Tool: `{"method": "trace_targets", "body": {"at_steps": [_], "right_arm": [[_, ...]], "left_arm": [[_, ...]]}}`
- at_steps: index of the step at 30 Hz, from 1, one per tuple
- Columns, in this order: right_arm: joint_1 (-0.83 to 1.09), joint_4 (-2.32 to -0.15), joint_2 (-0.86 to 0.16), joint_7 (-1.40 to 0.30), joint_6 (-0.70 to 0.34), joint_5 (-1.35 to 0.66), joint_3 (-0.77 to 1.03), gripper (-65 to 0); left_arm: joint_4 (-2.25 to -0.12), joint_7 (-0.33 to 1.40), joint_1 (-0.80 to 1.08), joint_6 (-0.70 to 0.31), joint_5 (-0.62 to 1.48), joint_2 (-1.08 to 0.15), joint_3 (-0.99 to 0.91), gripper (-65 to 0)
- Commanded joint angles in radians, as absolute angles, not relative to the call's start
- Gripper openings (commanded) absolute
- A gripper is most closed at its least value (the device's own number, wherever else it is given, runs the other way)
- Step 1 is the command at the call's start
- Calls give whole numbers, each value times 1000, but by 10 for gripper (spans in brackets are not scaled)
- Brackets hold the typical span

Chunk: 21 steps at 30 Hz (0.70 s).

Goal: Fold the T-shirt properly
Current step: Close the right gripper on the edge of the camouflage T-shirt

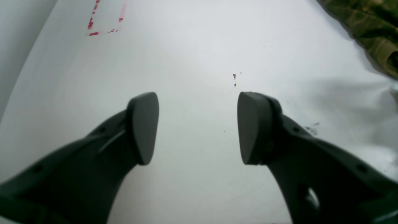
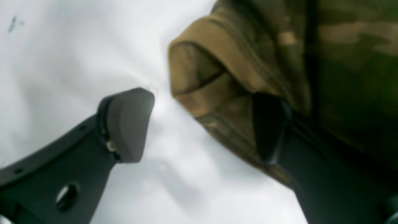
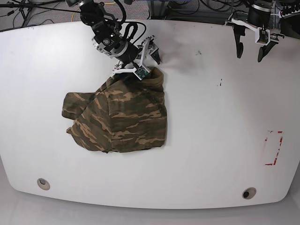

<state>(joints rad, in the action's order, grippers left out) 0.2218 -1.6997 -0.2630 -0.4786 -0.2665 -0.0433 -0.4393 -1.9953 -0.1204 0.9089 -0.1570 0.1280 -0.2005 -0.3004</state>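
The camouflage T-shirt (image 3: 117, 117) lies crumpled and partly folded on the white table (image 3: 211, 117), left of centre. My right gripper (image 3: 149, 60) is at the shirt's far upper edge. In the right wrist view it (image 2: 199, 127) is open, and a tan hemmed fold of the T-shirt (image 2: 217, 62) lies between the jaws. One finger (image 2: 270, 127) is over the cloth and the other is over bare table. My left gripper (image 3: 250, 52) is open and empty at the far right. It hangs over bare table in its wrist view (image 1: 197, 127), where the T-shirt (image 1: 373, 28) shows only in the top right corner.
A red tape rectangle (image 3: 273, 147) marks the table's right side and also shows in the left wrist view (image 1: 105, 18). Two round holes (image 3: 43, 183) (image 3: 249, 192) sit near the front edge. Cables (image 3: 47, 7) run behind the far edge.
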Motion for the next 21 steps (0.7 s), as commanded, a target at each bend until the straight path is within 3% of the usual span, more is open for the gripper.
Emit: {"method": "trace_targets", "body": {"at_steps": [1,7,21], "right_arm": [[200,-1704,-277,-463,-265,-45,-435,-155],[185,-1675,-295,-450,-265,-45,-435,-174],[193,-1586,-295,-360,-263,-45,-435,-445]], "left_arm": [[-2008,-143,921,-151,131,-206,-305,-282],[-2002,-143,921,-151,131,-206,-305,-282],[-1995,-143,920,-151,131,-211,-305,-282]]}}
